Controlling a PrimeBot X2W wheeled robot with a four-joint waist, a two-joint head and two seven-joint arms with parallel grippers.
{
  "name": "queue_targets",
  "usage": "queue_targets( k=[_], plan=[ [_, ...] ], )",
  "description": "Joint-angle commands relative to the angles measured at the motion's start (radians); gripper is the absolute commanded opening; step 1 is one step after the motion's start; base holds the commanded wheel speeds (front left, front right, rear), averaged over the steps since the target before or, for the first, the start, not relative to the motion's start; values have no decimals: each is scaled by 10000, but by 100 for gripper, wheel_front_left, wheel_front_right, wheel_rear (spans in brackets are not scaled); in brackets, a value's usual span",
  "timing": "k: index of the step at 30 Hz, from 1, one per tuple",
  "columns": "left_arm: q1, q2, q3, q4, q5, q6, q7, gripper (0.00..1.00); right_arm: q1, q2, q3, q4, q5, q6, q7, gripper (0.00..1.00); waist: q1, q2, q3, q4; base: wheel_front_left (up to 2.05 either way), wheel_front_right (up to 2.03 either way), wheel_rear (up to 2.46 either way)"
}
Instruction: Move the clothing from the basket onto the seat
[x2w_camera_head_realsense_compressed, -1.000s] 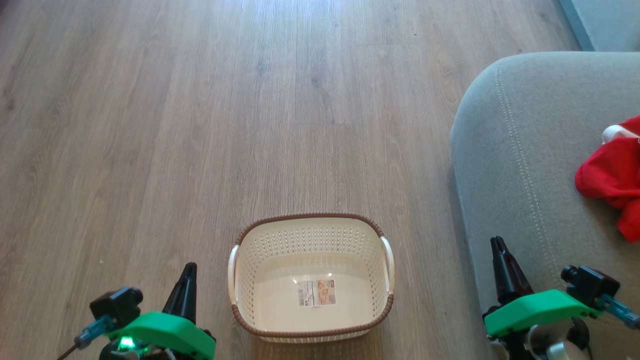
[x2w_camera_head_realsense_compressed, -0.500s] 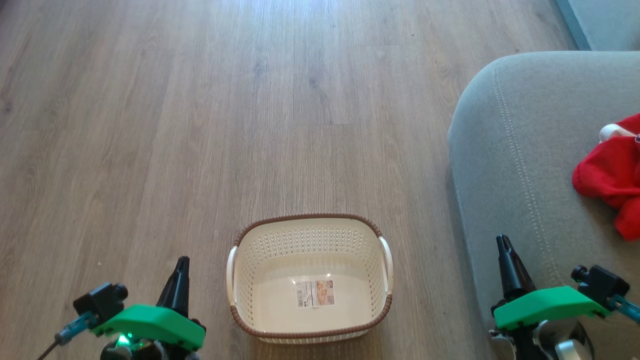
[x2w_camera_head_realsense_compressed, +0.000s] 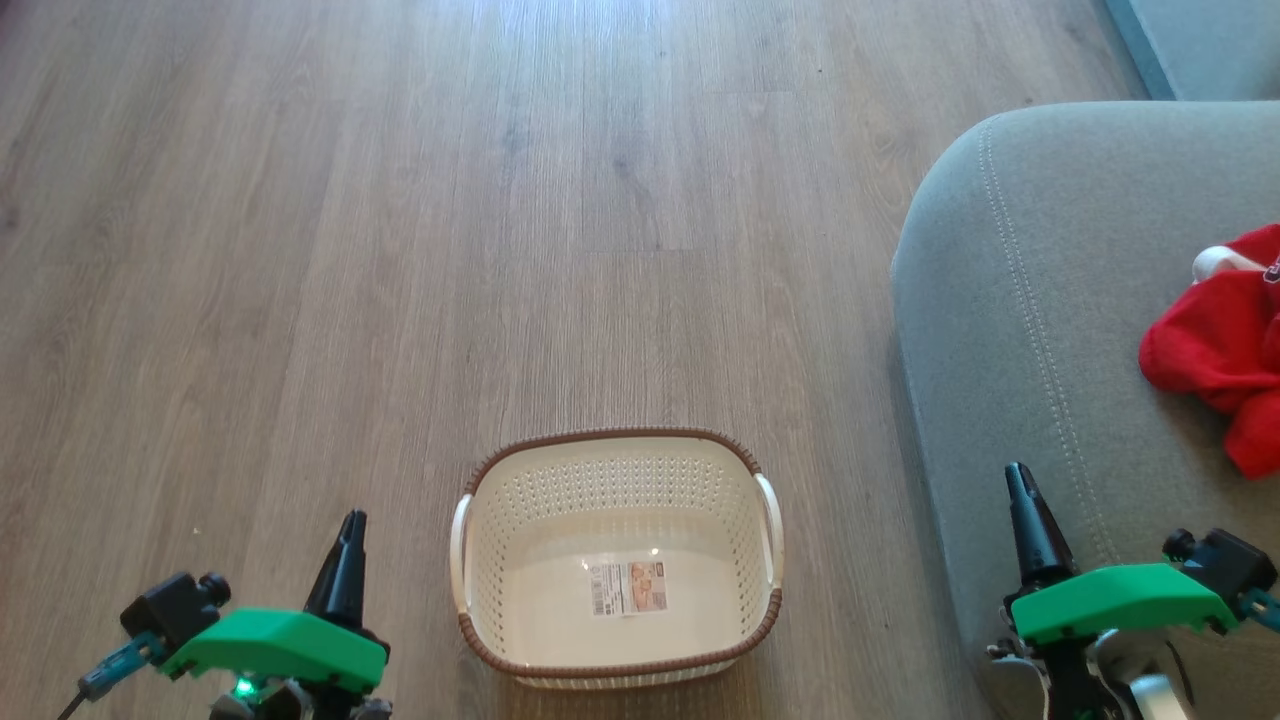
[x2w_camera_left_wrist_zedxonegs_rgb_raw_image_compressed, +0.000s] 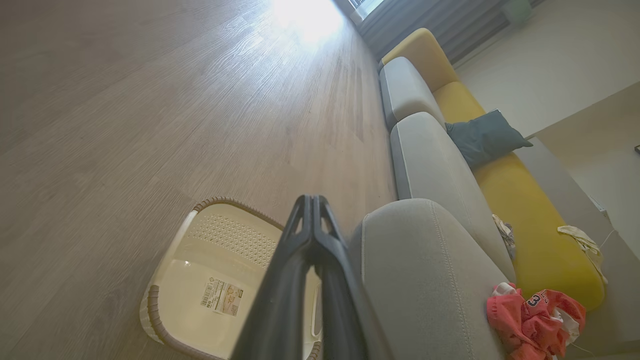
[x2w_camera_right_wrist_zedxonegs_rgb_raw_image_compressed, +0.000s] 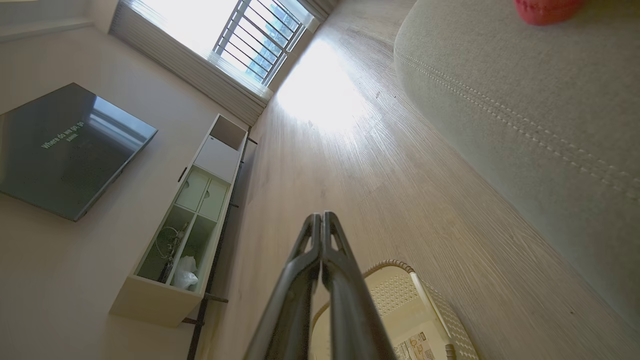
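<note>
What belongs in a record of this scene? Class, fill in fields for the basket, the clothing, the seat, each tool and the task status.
basket: upright on the wooden floor, holds no clothing; label sticker on its bottom
clothing: red heap lying on the seat, at the head view's right edge
seat: grey cushion, right of the basket
left tool: shut, holding nothing, left of the basket
right tool: shut, holding nothing, apart from the clothing
task status: not yet done
</note>
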Motion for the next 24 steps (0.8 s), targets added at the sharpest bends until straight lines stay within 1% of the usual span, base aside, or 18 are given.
queue_targets(
  k=[1,24],
  plan=[
    [-577,3,252,-377,-288,-57,90,0,-518,-148,31,-363,303,1,63,0,0,0,-2,-6,0,0,0],
    [-763,0,711,-440,-2825,-270,769,0,-675,-149,-306,-403,2668,1,729,0,0,0,-33,-107,0,0,0]
  ],
)
